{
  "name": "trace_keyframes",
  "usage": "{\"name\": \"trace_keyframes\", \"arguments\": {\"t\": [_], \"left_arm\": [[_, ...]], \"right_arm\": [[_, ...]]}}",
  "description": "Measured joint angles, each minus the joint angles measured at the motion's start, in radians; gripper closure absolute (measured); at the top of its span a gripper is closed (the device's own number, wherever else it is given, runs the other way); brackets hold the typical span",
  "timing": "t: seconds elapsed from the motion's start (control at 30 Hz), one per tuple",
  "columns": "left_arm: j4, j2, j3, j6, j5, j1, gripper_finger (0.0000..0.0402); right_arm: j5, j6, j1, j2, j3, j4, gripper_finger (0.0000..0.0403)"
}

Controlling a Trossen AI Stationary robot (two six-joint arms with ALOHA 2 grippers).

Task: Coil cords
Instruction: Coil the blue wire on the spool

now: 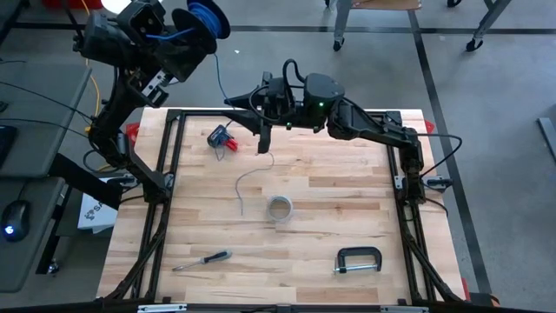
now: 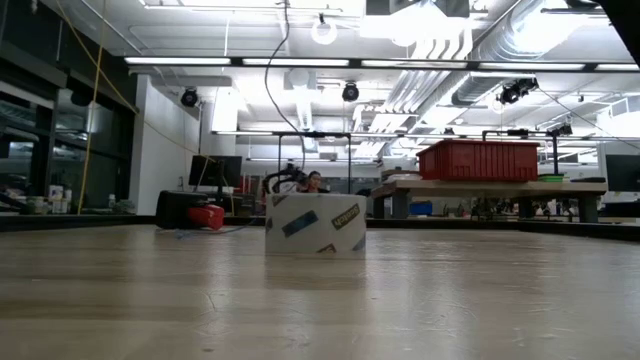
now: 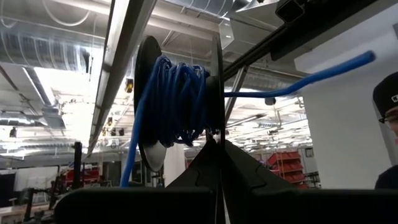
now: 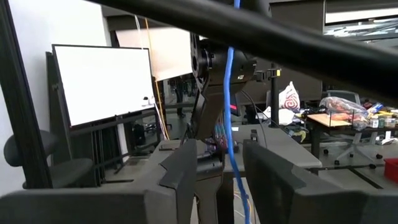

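- The left gripper (image 1: 193,30) is raised beyond the table's far-left corner, its fingers together on the flange of a spool (image 3: 180,112) wound with the blue cord (image 1: 205,19).
- In the left wrist view the blue cord (image 3: 177,99) fills the spool in many turns; one strand leaves sideways from it and another hangs down.
- From the spool a strand of blue cord runs down toward the far edge of the table, near the right gripper (image 1: 263,139).
- The right arm reaches in from the right side of the table, its gripper held above the far middle of the wooden table (image 1: 347,226).
- In the right wrist view the right gripper's fingers (image 4: 186,174) stand apart with the blue cord (image 4: 229,93) hanging between them; whether they touch it cannot be told.
- The pale grey cord (image 1: 248,184) lies loose on the table just near of the right gripper, curving toward the roll of tape (image 1: 279,208).
- A small blue and red tool (image 1: 221,138) lies left of the right gripper.
- A screwdriver (image 1: 201,260) lies at the near left and a C-clamp (image 1: 358,260) at the near right.
- In the low view the roll of tape (image 2: 315,223) stands on the table in the middle.
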Motion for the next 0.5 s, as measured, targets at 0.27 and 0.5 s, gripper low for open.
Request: {"name": "trace_keyframes", "arguments": {"t": [0.27,0.5], "left_arm": [[-0.05,-0.011,0.0,0.01,0.002,0.009,0.0399],[-0.15,-0.061,0.0,0.066,-0.005,0.058,0.0399]], "right_arm": [[0.002,0.008,0.0,0.0,0.0,0.0,0.0361],[-0.005,-0.017,0.008,-0.023,0.0,-0.043,0.0401]]}}
